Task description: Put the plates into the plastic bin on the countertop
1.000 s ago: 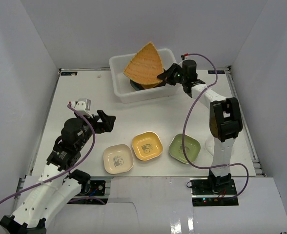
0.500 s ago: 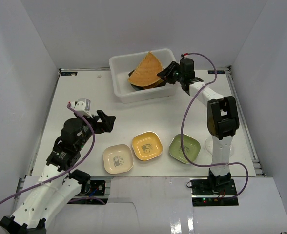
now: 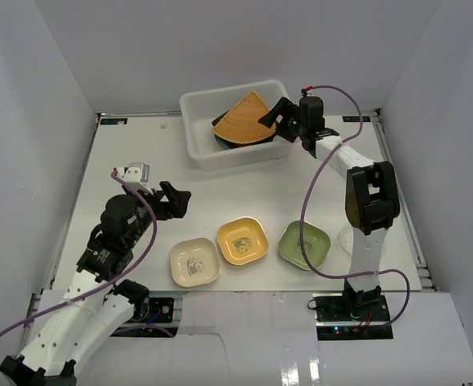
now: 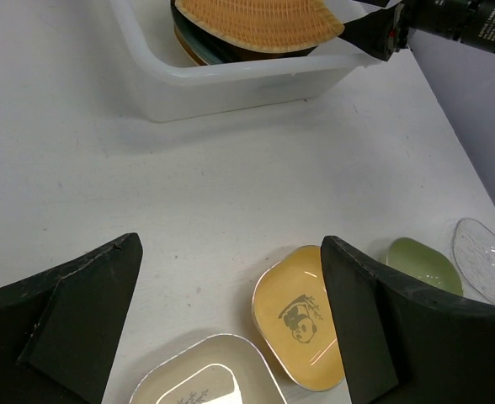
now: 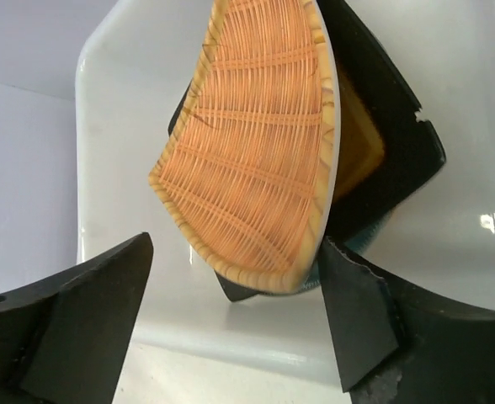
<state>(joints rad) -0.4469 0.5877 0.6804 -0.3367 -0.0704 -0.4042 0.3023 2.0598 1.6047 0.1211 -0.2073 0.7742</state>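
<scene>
The plastic bin (image 3: 220, 157) stands at the back of the countertop (image 3: 140, 153). An orange fan-shaped plate (image 3: 240, 121) (image 5: 256, 143) lies tilted in it on a dark rectangular plate (image 5: 391, 143) and other stacked dishes. My right gripper (image 3: 275, 122) (image 5: 235, 252) is open at the bin's right rim, one finger on either side of the fan plate's near corner. Along the front sit a cream plate (image 3: 194, 262), a yellow plate (image 3: 242, 240) (image 4: 302, 320) and a green plate (image 3: 304, 244). A small clear plate (image 4: 483, 261) lies beyond the green one. My left gripper (image 3: 174, 201) (image 4: 231, 252) hangs open and holds nothing, to the left of them.
White walls close in the countertop on three sides. The right arm's upright column (image 3: 365, 209) stands just right of the green plate, with a purple cable (image 3: 313, 193) looping beside it. The bin's wall (image 4: 231, 80) shows at the top of the left wrist view.
My right gripper opened and let go of the orange fan plate, which dropped from standing steeply to lying on the stack in the bin. The left arm stayed still.
</scene>
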